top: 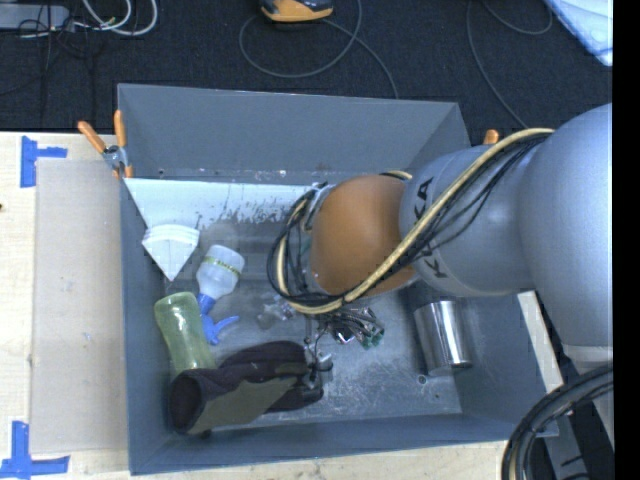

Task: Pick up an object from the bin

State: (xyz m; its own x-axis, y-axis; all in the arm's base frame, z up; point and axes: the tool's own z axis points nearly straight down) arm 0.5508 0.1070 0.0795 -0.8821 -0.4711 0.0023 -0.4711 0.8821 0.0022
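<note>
Dark cloth (245,388) is lying bunched along the front wall of the bin (290,138), left of centre. Gripper (321,358) is sitting at its right end, grip state unreadable. Likely soft, light and floppy, favouring a raised fold. Green cup (182,330) is crowding its left. Steel cup (442,333) is standing well apart, leaving open floor.

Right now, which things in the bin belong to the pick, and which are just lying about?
Job: gripper; dark cloth bundle, the thing nearest it.
Lying about: metal cup; green cylinder; white-and-blue bottle; white paper cone.
</note>
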